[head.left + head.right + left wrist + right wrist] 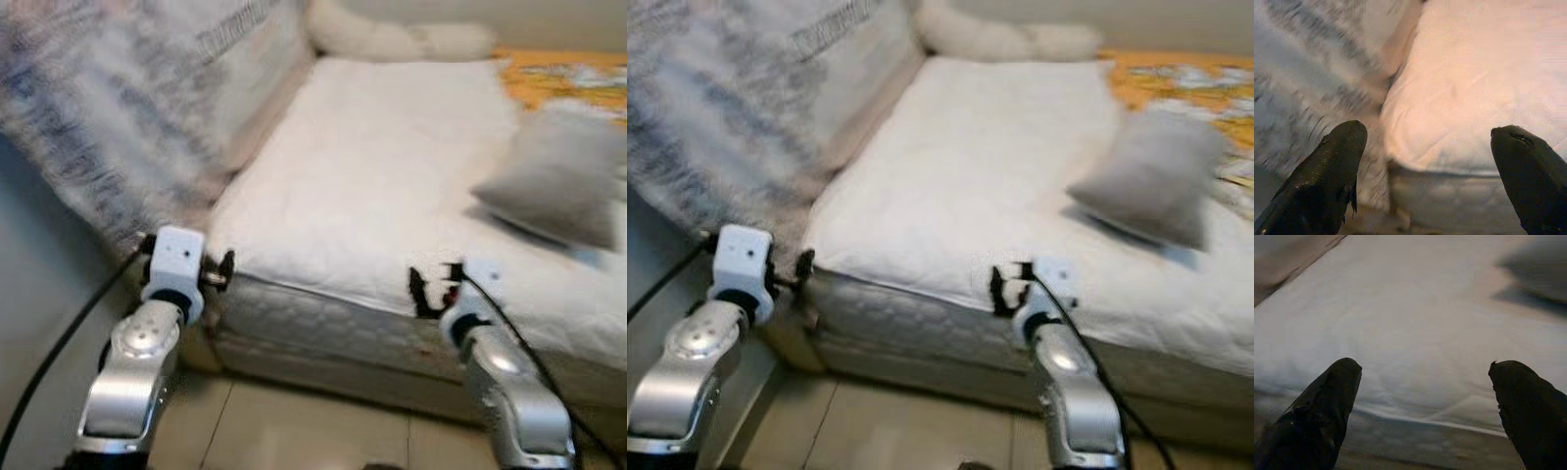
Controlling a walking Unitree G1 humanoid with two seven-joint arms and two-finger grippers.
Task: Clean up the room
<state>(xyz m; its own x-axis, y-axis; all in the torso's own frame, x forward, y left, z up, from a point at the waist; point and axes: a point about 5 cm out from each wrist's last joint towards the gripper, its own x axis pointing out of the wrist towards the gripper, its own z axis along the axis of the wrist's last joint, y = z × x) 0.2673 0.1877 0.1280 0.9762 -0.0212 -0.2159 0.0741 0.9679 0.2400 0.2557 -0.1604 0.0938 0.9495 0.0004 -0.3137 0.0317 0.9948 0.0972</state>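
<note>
A bed with a white quilted mattress (382,176) lies before me. A grey pillow (563,176) rests on its right side. A grey patterned blanket (118,108) hangs over the bed's left side. My left gripper (223,269) is raised at the mattress's near left corner, fingers (1332,171) open with nothing between them. My right gripper (434,284) hovers at the near edge of the mattress (1415,333), open and holding nothing; the pillow (1542,274) lies beyond it.
A white fluffy pillow (392,34) lies at the head of the bed. An orange patterned cover (568,78) spreads at the far right. Tiled floor (294,426) runs along the bed's near side. A grey wall stands at the left.
</note>
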